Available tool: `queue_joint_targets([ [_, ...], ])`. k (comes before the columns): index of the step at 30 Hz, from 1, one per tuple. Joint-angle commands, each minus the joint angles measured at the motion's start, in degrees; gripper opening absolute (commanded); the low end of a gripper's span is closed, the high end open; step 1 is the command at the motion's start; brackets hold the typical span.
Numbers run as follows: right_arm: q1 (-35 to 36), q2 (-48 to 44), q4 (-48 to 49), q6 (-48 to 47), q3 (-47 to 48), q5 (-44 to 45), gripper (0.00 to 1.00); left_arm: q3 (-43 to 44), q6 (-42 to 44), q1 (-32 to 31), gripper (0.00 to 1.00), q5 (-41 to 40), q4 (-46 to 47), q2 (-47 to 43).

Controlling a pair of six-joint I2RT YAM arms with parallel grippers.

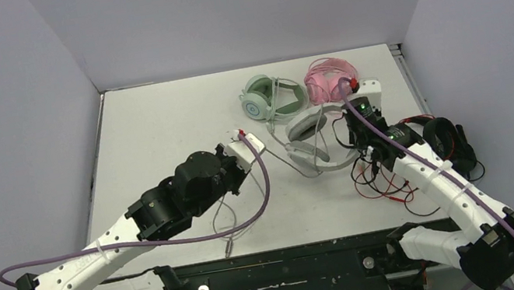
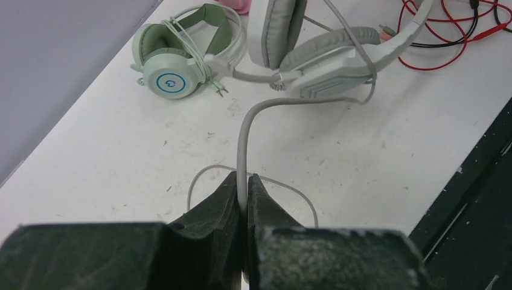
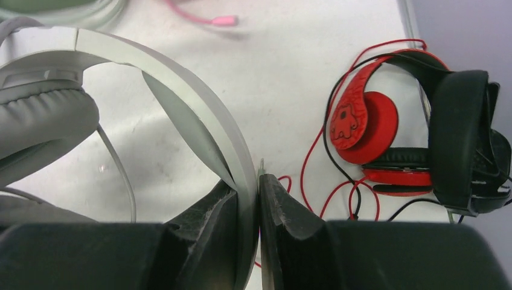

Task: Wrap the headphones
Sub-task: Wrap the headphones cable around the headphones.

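The pale grey-white headphones hang above mid-table, seen close in the left wrist view. My right gripper is shut on their headband. Their thin grey cable runs from a cup into my left gripper, which is shut on it. The cable's slack loops on the table below that gripper. The mint green headphones lie behind, cable wound round them. The pink headphones sit beside them, with a pink plug on the table.
Red-and-black headphones lie at the right edge, their red and black cables sprawled under my right arm. A black rail runs along the table's near edge. Grey walls close in left, back and right.
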Motion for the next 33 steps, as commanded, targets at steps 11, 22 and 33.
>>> queue_joint_targets([
  [11,21.99,-0.38,-6.58,-6.76,2.94,-6.69,0.0,5.82,6.07,7.59,0.0,7.47,2.93,4.59],
  [22,26.9,-6.31,-5.27,-10.83,4.42,-21.81,0.0,1.16,-2.03,24.23,0.0,28.46,8.98,5.56],
  [33,29.66,-8.56,-5.63,-14.28,7.6,-31.35,0.0,-6.37,-14.41,33.21,0.0,41.77,22.67,7.78],
])
